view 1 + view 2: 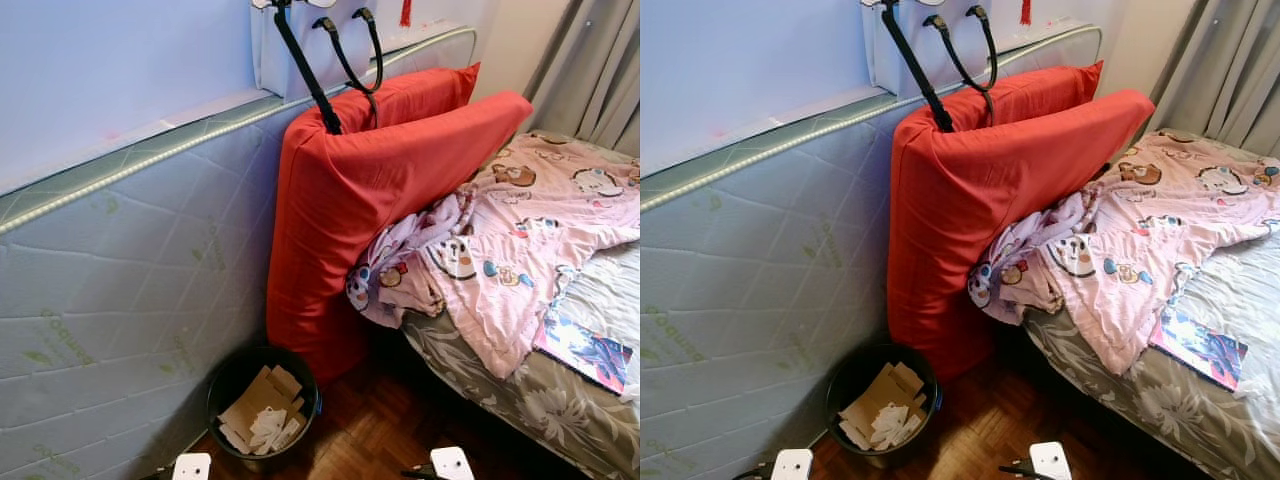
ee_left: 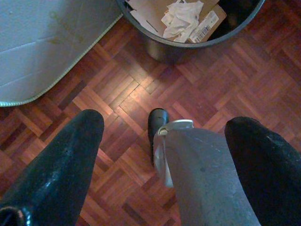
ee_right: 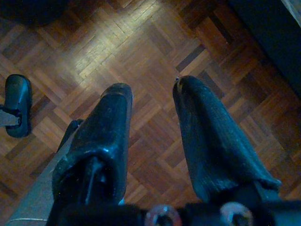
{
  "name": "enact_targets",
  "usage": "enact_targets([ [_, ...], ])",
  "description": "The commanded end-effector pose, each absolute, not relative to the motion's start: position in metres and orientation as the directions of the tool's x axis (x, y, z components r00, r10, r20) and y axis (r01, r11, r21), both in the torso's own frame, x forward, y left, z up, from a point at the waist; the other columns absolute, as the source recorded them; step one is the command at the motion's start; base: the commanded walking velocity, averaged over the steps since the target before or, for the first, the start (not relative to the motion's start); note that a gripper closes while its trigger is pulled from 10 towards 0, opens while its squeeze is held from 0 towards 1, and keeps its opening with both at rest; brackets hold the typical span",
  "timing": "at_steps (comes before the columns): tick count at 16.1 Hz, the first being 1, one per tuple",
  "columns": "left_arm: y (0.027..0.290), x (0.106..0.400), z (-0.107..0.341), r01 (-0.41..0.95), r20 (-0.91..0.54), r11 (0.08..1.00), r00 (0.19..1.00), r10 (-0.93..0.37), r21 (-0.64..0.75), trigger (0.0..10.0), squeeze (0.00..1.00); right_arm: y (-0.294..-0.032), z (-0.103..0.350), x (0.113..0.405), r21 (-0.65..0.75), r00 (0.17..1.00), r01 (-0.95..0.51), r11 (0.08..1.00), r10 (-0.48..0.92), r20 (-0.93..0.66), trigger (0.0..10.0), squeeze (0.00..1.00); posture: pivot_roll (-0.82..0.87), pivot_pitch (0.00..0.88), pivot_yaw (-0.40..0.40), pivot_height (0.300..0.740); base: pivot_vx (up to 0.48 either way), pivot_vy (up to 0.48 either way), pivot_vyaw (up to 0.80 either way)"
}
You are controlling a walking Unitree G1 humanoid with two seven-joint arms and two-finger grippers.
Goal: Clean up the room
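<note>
A black waste bin (image 1: 216, 386) stands on the parquet floor between a leaning mattress and the bed, holding flattened cardboard (image 1: 262, 395) and crumpled white paper (image 2: 181, 19). Both arms hang low by my sides. My left gripper (image 2: 167, 121) is open above the floor a short way from the bin (image 2: 188, 44), with nothing between its fingers; my own silver leg and black foot (image 2: 156, 123) show past them. The right gripper (image 3: 151, 87) is open over bare parquet, holding nothing.
A grey quilted mattress (image 1: 120, 290) leans on the left wall. One folded red mattress stands against it at the head of the bed. A pink patterned blanket (image 1: 520, 230) lies rumpled on the bed, a magazine (image 1: 585, 352) near its edge. A bag's black straps (image 1: 330, 60) hang above.
</note>
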State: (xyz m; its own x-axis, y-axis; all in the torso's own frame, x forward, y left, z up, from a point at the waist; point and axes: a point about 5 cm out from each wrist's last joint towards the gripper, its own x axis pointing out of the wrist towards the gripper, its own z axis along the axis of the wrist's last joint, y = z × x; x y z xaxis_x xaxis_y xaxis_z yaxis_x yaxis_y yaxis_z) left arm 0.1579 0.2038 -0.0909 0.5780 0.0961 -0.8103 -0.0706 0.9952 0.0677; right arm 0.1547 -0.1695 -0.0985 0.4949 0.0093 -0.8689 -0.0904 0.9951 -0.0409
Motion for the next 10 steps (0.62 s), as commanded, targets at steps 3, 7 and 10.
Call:
enact_targets([
  [3, 0.1922, 0.1959, -0.0779, -0.023, -0.814, 0.999, 0.579, 0.053, 0.049, 10.0, 0.0, -0.2105, -0.0801, 0.1817, 0.079, 0.615, 0.173, 0.982, -0.045, -0.788, 10.0, 0.0, -0.07, 0.0, -0.016, 0.74, 0.0, 0.0, 0.0],
  [7, 0.1918, 0.1959, -0.0778, -0.024, -0.812, 0.999, 0.581, 0.05, 0.045, 10.0, 0.0, -0.2107, -0.0801, 0.1816, 0.078, 0.614, 0.174, 0.982, -0.046, -0.788, 10.0, 0.0, -0.07, 0.0, -0.016, 0.74, 0.0, 0.0, 0.0],
  [10, 0.1915, 0.1957, -0.078, -0.032, -0.812, 0.999, 0.581, 0.051, 0.04, 10.0, 0.0, -0.211, -0.0801, 0.1816, 0.078, 0.615, 0.174, 0.982, -0.047, -0.787, 10.0, 0.0, -0.07, 0.0, -0.017, 0.74, 0.0, 0.0, 0.0],
])
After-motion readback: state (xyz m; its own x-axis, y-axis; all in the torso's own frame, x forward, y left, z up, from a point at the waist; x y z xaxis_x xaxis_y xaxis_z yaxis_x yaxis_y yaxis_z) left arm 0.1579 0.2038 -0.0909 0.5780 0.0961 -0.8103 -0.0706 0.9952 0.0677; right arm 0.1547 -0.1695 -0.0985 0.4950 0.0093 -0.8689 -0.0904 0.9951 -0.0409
